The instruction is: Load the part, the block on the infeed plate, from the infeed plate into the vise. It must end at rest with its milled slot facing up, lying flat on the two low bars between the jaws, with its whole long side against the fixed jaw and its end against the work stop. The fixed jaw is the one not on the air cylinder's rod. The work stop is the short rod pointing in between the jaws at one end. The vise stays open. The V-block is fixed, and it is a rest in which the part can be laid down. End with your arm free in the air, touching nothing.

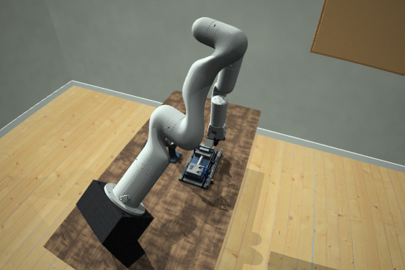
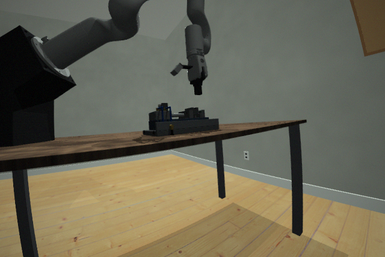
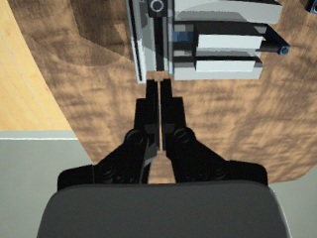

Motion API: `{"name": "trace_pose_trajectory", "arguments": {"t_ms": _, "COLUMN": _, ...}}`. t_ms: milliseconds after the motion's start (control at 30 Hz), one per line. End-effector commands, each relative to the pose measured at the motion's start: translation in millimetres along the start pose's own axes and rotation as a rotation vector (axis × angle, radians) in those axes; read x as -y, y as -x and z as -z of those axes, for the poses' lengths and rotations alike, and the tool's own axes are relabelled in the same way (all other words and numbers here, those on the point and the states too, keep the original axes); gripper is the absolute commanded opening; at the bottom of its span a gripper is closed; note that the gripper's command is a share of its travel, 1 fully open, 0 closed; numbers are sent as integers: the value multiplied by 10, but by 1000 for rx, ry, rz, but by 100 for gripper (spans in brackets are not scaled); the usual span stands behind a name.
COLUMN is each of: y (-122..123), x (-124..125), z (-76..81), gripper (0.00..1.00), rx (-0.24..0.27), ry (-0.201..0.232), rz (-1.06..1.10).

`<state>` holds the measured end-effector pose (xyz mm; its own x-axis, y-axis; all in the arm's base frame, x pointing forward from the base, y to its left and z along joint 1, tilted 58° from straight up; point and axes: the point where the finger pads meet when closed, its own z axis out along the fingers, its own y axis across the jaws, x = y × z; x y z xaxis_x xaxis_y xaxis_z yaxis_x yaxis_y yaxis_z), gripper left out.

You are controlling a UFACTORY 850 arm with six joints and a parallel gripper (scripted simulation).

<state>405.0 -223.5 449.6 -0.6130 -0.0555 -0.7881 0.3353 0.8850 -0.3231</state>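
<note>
My gripper [image 3: 159,94] is shut and empty. It hangs in the air above the far end of the vise [image 1: 200,169], well clear of it in the side view [image 2: 197,91]. In the wrist view a light grey block, apparently the part [image 3: 228,42], lies between the jaws. It lies against the fixed jaw [image 3: 225,66], with a dark gap to the moving jaw [image 3: 221,8]. Its right end is near the work stop rod [image 3: 277,48]. I cannot tell whether its slot faces up.
The vise base [image 2: 181,126] stands mid-table, with a side rail [image 3: 149,20] just ahead of my fingertips. The blue V-block [image 1: 174,155] stands left of the vise, partly behind the arm. The table's edge is close on the right.
</note>
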Motion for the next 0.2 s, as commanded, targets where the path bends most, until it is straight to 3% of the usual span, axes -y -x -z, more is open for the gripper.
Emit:
{"name": "trace_pose_trajectory", "arguments": {"t_ms": 0, "y": 6, "x": 2, "z": 3, "gripper": 0, "rx": 1, "ry": 0, "rz": 0}}
{"name": "trace_pose_trajectory", "arguments": {"t_ms": 167, "y": 6, "x": 2, "z": 3, "gripper": 0, "rx": 1, "ry": 0, "rz": 0}}
